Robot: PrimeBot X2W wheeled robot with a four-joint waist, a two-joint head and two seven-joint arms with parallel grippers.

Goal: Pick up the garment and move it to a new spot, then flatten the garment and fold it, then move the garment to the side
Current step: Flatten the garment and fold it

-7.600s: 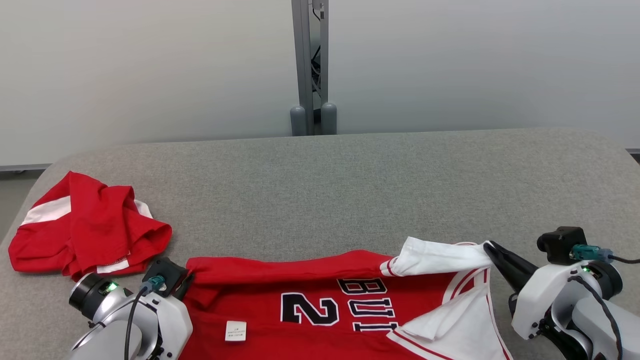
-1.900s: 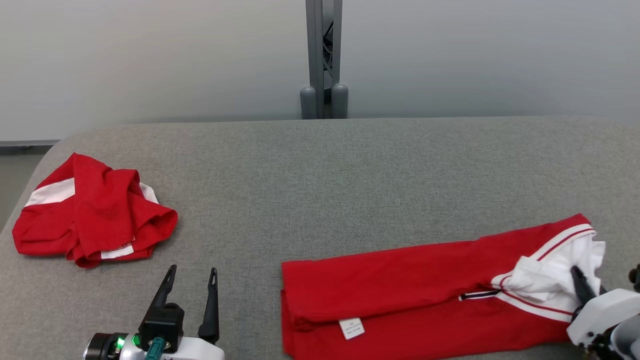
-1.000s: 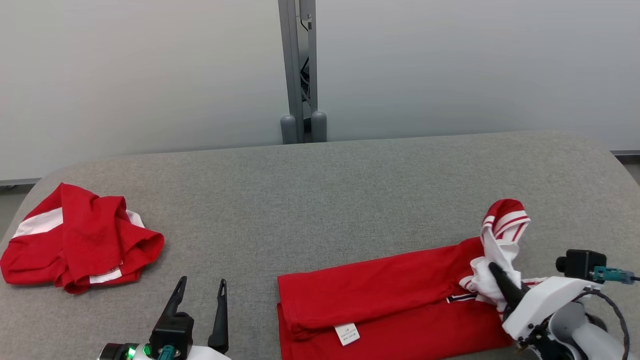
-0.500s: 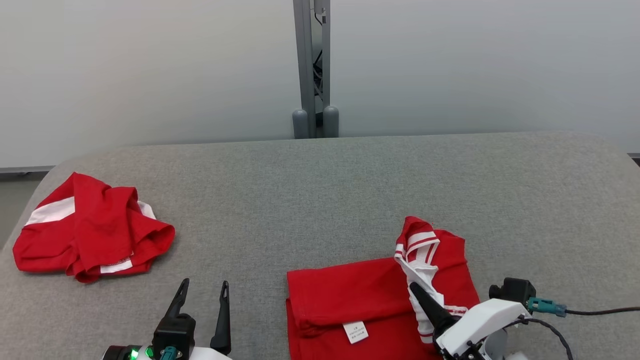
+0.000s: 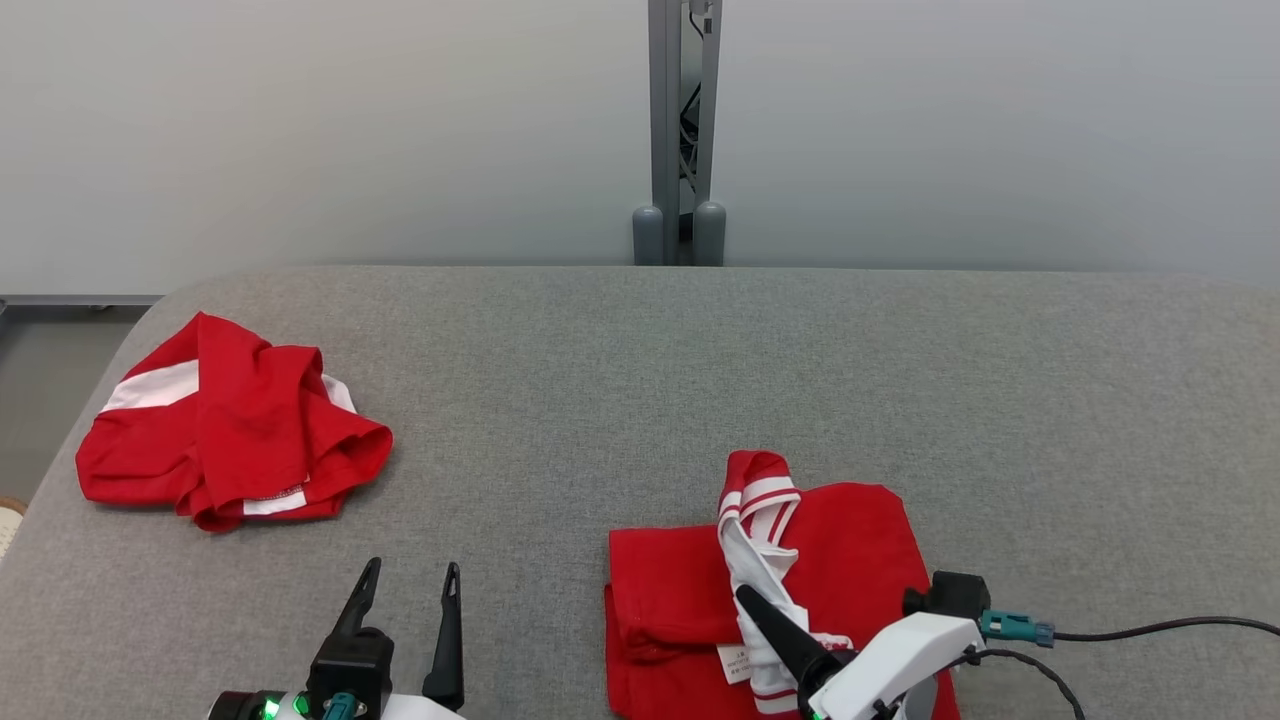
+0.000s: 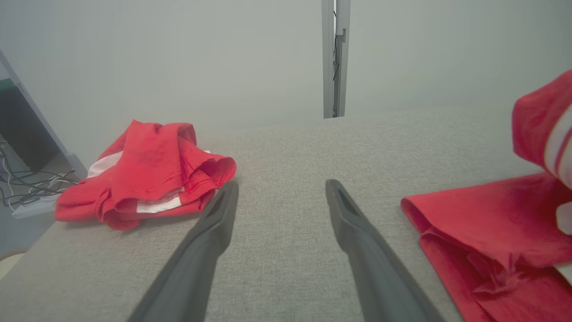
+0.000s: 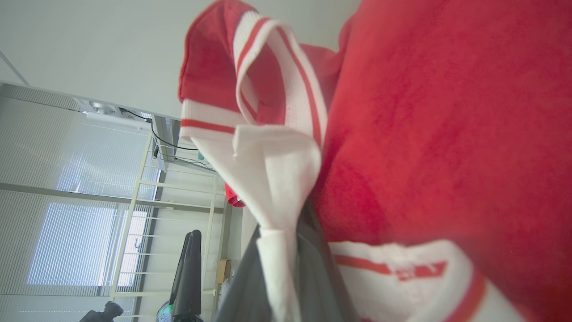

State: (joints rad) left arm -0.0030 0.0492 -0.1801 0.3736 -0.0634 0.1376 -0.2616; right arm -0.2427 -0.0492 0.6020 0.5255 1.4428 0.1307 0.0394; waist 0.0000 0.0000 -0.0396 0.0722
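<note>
Two red pieces of clothing sat on the grey padded table (image 5: 640, 350); the garment (image 5: 860, 550) being worked on lay toward the near right in the head view, doubled over on itself into a roughly square red block, with a little white label (image 5: 735, 660) showing near its front left; the right gripper (image 5: 770, 620) was pinched tight on a twist of the white, red-striped trim (image 5: 760, 500), which stood up off the folded stack and curled over at the top; from the right wrist camera that same white cloth ran straight down between the dark fingers (image 7: 321, 277), so yeah, clamped on fabric; the left gripper (image 5: 412, 568) sat low at the near left, fingers spread wide with nothing between them, over bare table beside the garment's folded edge and not touching it; couldn't tell if its tips touched the surface; the other red top (image 5: 235, 420) was a crumpled heap with white panels near the table's far left edge, well apart from everything else; a black cable (image 5: 1150, 628) trailed off to the right from the right wrist; behind the table a grey metal post (image 5: 680, 110) ran up a plain pale wall.
</note>
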